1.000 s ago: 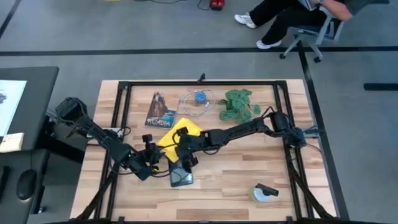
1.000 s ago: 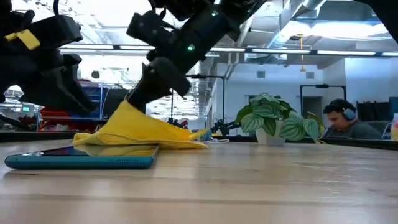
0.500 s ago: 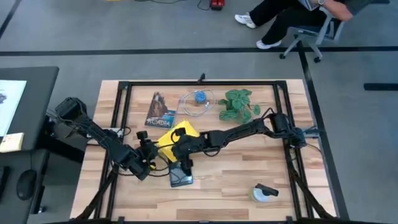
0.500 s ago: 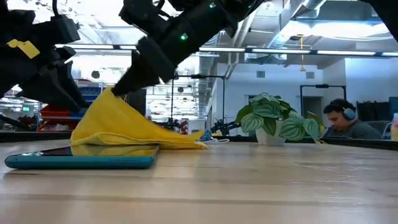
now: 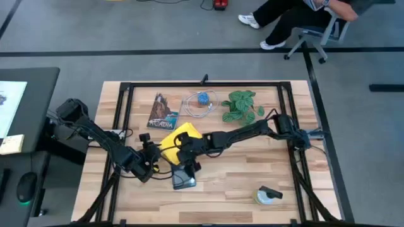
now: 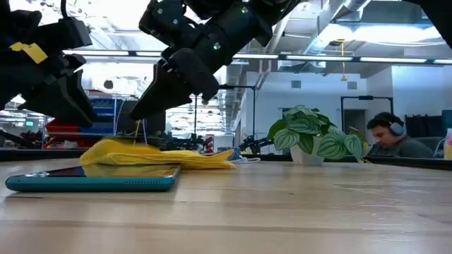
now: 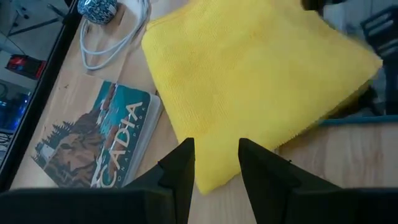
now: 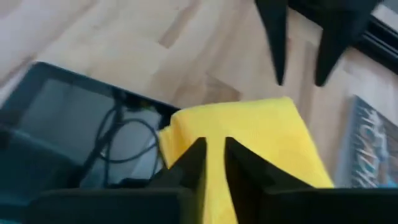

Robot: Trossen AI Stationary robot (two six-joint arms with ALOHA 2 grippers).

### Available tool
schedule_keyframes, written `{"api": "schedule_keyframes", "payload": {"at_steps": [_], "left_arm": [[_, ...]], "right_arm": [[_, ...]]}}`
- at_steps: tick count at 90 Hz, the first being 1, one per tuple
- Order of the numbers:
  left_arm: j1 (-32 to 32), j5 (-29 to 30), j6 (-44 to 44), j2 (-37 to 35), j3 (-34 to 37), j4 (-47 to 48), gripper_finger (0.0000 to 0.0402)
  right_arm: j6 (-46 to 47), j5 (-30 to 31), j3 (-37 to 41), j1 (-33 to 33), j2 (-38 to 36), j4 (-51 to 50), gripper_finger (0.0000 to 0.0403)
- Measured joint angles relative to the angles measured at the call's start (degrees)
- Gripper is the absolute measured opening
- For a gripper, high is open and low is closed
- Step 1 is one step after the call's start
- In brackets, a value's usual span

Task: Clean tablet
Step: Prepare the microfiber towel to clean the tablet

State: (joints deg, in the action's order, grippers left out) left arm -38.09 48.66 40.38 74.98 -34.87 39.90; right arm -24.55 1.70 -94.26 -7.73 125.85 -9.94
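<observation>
Just above the yellow cloth point(image 6: 152, 156), the right gripper point(image 8: 214, 155) is seen with its 2 fingers point(image 8: 194, 158) set a narrow gap apart; from the low view nothing appears pinched between them, though whether the tips touch the cloth cannot be told. The cloth lies flat with one edge draped over the far end of the tablet point(image 5: 184, 178), which rests flat on the desk point(image 5: 240, 183) with its screen up. The left gripper point(image 7: 214, 165) is held beside the cloth on the side away from the right arm, its 2 fingers point(image 7: 181, 165) parted a little and empty. Beyond the cloth from the tablet, the ACADIA booklet point(image 5: 162, 112) and a coiled white cable point(image 5: 199, 103) are laid, with a potted plant point(image 5: 242, 106) next to the cable.
</observation>
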Motion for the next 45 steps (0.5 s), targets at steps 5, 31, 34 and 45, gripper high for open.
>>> {"api": "schedule_keyframes", "payload": {"at_steps": [5, 31, 34, 45], "left_arm": [[0.0, -0.01, 0.0, 0.0, 0.0, 0.02, 0.0106], [0.0, -0.23, 0.0, 0.0, 0.0, -0.02, 0.0106], [0.0, -0.21, 0.0, 0.0, 0.0, -0.02, 0.0106], [0.0, -0.19, 0.0, -0.02, 0.33, -0.81, 0.0107]], "right_arm": [[-1.64, 0.48, 0.0, -0.02, -0.66, -2.8, 0.0104], [-1.22, 3.01, 0.07, 4.28, -2.15, -24.95, 0.0154], [-0.78, 2.99, 0.07, 4.97, -1.85, -26.27, 0.015], [0.05, 2.99, 1.13, 6.92, -1.82, -27.21, 0.0131]]}}
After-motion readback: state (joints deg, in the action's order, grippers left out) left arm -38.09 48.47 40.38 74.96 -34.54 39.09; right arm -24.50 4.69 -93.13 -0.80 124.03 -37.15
